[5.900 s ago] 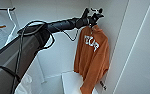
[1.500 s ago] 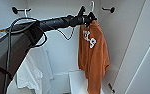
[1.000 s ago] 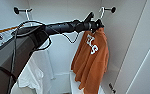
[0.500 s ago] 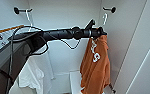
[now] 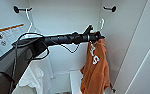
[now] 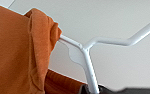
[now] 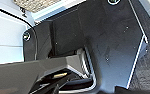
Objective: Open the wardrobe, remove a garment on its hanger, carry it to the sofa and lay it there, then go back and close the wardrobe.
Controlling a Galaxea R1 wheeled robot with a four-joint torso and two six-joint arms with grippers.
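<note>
The left gripper [image 5: 97, 35] meets the thin white hanger [image 5: 101, 24] carrying the bunched rust-orange sweatshirt [image 5: 97, 67] inside the open white wardrobe [image 5: 131, 50]. Below the right-hand black hook [image 5: 110, 8], the hanger's hook hangs free. Whether the jaws grip it, I cannot tell.

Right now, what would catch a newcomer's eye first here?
The rust-orange sweatshirt hanging bunched at the right of the open wardrobe, its white hanger at the left gripper. The left arm stretches across the picture; a white shirt hangs lower left.
</note>
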